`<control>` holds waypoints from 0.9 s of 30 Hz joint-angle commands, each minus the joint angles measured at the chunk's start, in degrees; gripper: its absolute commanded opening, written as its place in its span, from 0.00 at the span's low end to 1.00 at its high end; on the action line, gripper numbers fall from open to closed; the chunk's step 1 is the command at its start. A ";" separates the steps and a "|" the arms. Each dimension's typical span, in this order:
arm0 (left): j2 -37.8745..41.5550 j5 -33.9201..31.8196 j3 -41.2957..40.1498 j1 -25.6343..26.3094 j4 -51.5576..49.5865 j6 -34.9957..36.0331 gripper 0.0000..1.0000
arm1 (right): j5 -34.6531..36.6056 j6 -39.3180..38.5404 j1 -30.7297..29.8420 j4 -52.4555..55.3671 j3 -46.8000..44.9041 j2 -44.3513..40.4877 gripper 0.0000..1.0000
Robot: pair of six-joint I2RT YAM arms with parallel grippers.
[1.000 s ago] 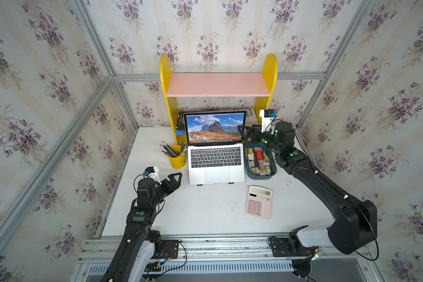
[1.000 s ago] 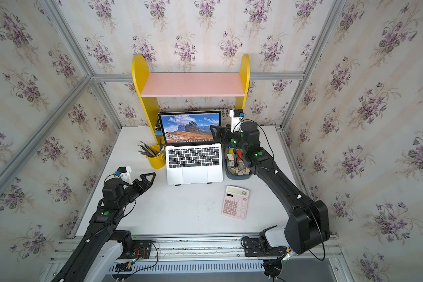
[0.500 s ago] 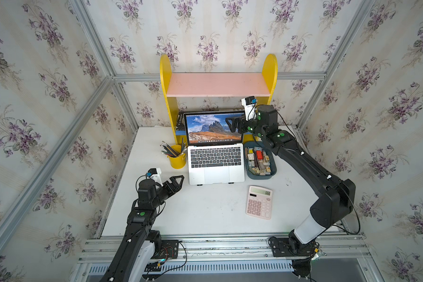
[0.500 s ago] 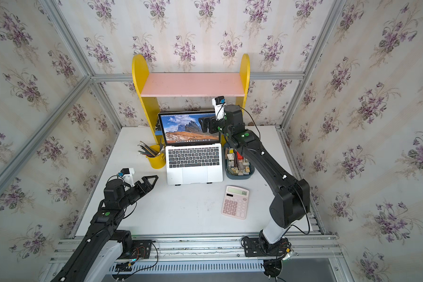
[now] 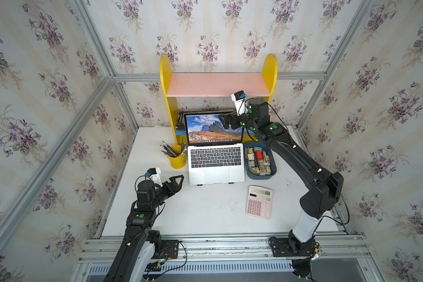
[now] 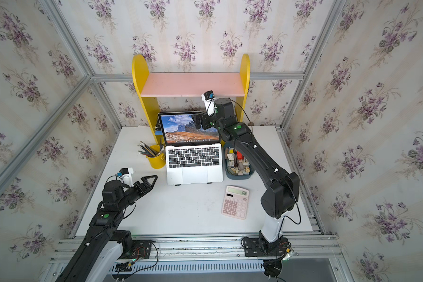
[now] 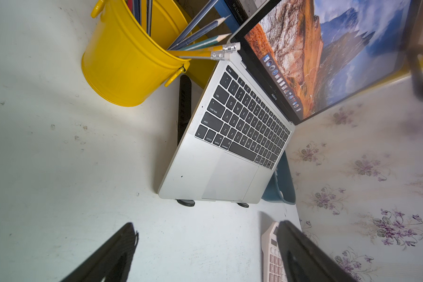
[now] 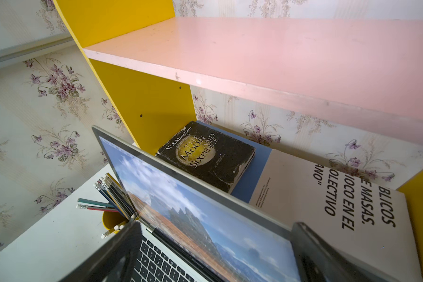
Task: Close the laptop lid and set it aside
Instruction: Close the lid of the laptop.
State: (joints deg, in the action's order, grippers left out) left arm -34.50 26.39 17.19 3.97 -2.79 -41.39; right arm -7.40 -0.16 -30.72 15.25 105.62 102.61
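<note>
Compared with a second ago, the right pincer (image 5: 226,120) is higher and further inward. It leaves the spot over the blue tray (image 5: 260,171) and arrives at the top corner of the laptop lid (image 5: 214,127). Its jaws are spread wide and hold nothing. In the right wrist view the lid's upper edge runs across the gap between them, one finger on the screen side and one behind; whether either touches the lid I cannot tell. I judge the approach as nearly done, and pressing the lid down comes next.

The left pincer (image 5: 176,182) barely shifts. It is also wide apart and empty, low over the bench (image 5: 205,214), with the laptop's front corner just ahead of it and not touching.

The laptop (image 5: 216,168) lies directly below the right pincer. It is fully open, its mountain picture lit, and its silver base is tilted up on a black stand (image 7: 185,107). The lid stands nearly upright, leaning slightly back toward the yellow shelf (image 5: 217,84).
</note>
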 commanded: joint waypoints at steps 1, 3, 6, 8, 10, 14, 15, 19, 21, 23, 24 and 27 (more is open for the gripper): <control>0.05 0.41 0.31 -0.05 0.33 1.12 0.93 | -1.82 -6.08 -1.99 -0.21 0.61 0.18 1.00; 0.05 0.45 0.31 -0.09 0.37 1.11 0.93 | -3.44 -9.05 -2.23 -0.69 0.64 0.14 1.00; -0.08 0.45 0.34 -0.09 0.33 1.18 0.93 | -5.62 -14.19 -2.23 -1.49 0.91 0.49 1.00; -0.12 0.43 0.30 -0.10 0.33 1.13 0.93 | -6.52 -17.15 -2.24 -0.92 1.87 1.21 1.00; -0.06 0.58 0.30 -0.10 0.33 1.18 0.93 | -6.59 -19.73 -2.24 0.00 3.42 2.03 1.00; 0.14 0.58 0.30 -0.12 0.24 1.25 0.93 | -6.90 -25.06 -2.22 1.68 6.05 3.56 1.00; 0.14 0.64 0.30 -0.09 0.24 1.25 0.92 | -6.93 -26.21 -2.24 1.80 6.51 3.78 1.00; 0.00 0.77 0.30 -0.10 0.46 1.26 0.93 | -7.69 -30.43 -2.24 3.62 8.57 5.35 1.00; -0.04 0.81 0.32 -0.05 0.48 1.29 0.93 | -7.94 -31.76 -2.19 4.00 9.25 5.99 1.00; -0.06 0.62 0.30 -0.06 0.42 1.27 0.92 | -7.93 -33.41 -2.24 4.42 9.95 6.83 1.00; -0.06 0.58 0.30 -0.09 0.36 1.23 0.93 | -7.54 -34.21 -2.19 4.74 10.56 7.29 1.00; -0.13 0.50 0.30 -0.10 0.36 1.34 0.93 | -6.25 -36.42 -2.23 4.60 11.35 8.27 1.00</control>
State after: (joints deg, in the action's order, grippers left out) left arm -34.57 26.63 17.19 3.97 -2.81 -40.69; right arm -14.52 -32.86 -32.99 19.51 116.25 110.34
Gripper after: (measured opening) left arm 0.926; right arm 0.996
